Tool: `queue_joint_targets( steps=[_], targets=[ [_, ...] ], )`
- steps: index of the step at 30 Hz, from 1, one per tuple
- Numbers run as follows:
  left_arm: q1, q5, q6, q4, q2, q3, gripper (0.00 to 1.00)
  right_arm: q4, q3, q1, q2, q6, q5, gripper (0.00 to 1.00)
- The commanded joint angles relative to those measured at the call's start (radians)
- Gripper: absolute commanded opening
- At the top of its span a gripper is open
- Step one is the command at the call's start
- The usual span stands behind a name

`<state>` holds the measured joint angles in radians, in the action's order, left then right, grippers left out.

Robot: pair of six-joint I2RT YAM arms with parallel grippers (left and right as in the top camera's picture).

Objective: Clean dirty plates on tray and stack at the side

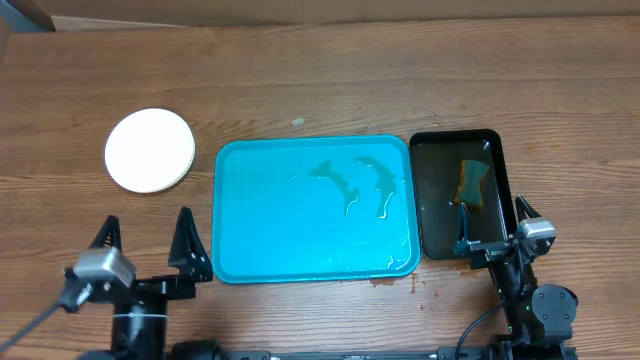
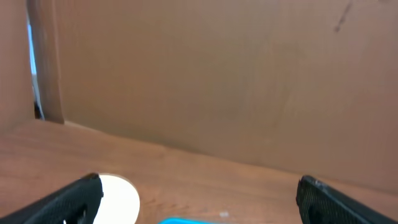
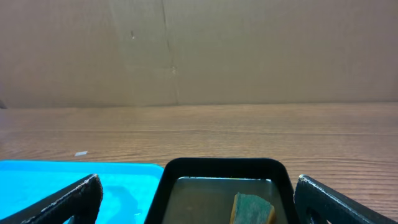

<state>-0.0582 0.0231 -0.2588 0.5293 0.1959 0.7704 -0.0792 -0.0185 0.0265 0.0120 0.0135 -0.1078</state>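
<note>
Stacked plates [image 1: 150,150] lie just ahead of the spread left gripper [image 1: 147,222] — the nearer arm (tray [image 1: 235,200] holds none); right gripper [image 3: 198,186] also spread, empty.

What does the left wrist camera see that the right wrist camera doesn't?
Only the left wrist view shows the white plate. Only the right wrist view shows the black tray with a green sponge in it. Both show the blue tray, the wooden table and the cardboard wall behind.

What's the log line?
left pincer: open | right pincer: open | tray: wet, no plates | plates: left of tray | sponge: black tray
</note>
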Motion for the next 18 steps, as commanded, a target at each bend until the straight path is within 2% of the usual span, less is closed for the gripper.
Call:
queue_joint_targets(
  steps=[1, 5, 10, 13, 18],
  targets=[
    [0.006, -0.02, -0.023, -0.153, -0.111, -0.148, 1.0, 0.005, 0.01, -0.003, -0.003, -0.007, -0.005, 1.0],
    [0.006, -0.004, -0.075, -0.425, -0.194, -0.304, 1.0, 0.005, 0.01, -0.003, -0.003, -0.007, -0.005, 1.0],
    [0.006, -0.004, -0.142, -0.721, -0.192, -0.452, 1.0, 0.005, 0.01, -0.003, -0.003, -0.007, -0.005, 1.0],
    [0.006, -0.004, -0.147, -0.817, -0.192, -0.534, 1.0, 0.006, 0.01, -0.003, -0.003, -0.007, -0.005, 1.0],
    [0.006, -0.01, -0.161, -0.834, -0.192, -0.643, 1.0, 0.005, 0.01, -0.003, -0.003, -0.007, -0.005, 1.0]
  ],
)
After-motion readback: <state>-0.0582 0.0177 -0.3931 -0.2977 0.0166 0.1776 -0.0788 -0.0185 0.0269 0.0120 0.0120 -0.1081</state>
